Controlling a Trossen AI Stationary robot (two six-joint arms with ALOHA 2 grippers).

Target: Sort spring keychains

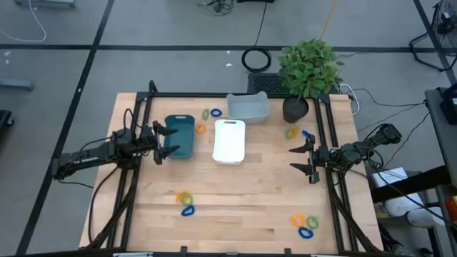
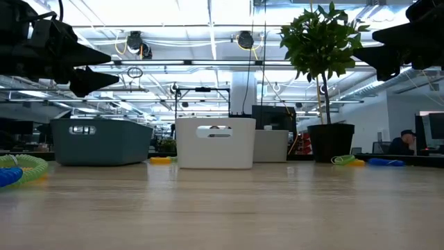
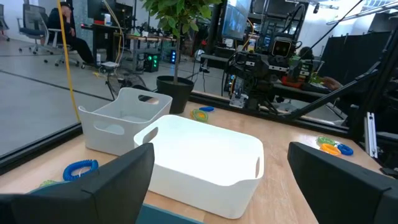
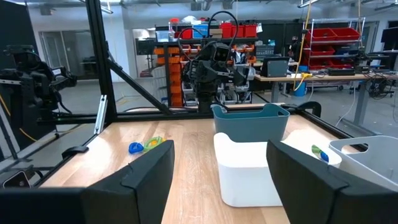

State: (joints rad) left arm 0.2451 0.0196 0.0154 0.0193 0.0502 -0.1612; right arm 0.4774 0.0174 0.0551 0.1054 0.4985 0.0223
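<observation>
Small coiled spring keychains lie on the wooden table in loose groups: green and blue (image 1: pixel 212 113) by the grey tray, orange (image 1: pixel 201 129) beside the teal tray, green-orange and blue (image 1: pixel 295 133) near the plant pot, one cluster (image 1: pixel 185 201) at the near edge and another (image 1: pixel 305 223) at the near right. My left gripper (image 1: pixel 170 140) hangs open above the teal tray (image 1: pixel 180 135), clear of it. My right gripper (image 1: pixel 295 158) is open above bare table, right of the white tray (image 1: pixel 230 140). Both sit high in the low view, left gripper (image 2: pixel 90 66) and right gripper (image 2: pixel 385 48).
A grey tray (image 1: pixel 248 106) stands behind the white one. A potted plant (image 1: pixel 307 71) stands at the far right corner. A black frame (image 1: pixel 235 95) borders the table's far edge and sides. Bare wood lies between the trays and the near clusters. A black cable coil (image 1: pixel 256 59) lies on the floor.
</observation>
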